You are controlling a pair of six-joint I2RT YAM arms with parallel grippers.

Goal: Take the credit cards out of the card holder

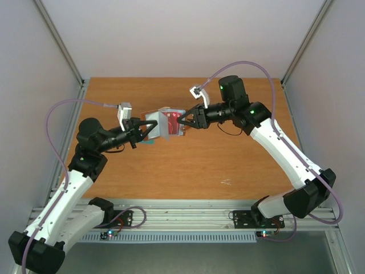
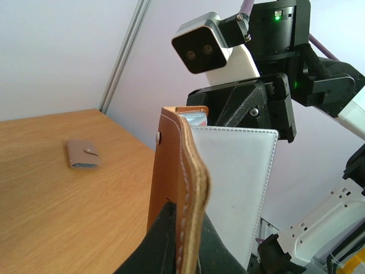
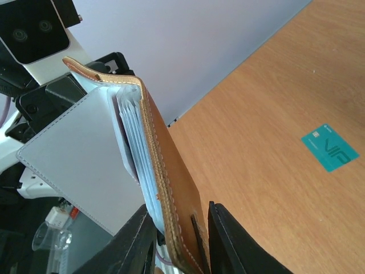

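Left end effector (image 1: pixel 147 130) clamps one holder, right end effector (image 1: pixel 183 120) part open at its edge; one teal card (image 3: pixel 329 149) loose.

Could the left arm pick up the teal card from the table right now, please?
Probably not yet: the left gripper is clamped on the card holder, though the teal card lies uncovered.

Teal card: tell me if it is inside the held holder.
No, the teal card lies flat on the table, apart from the holder.
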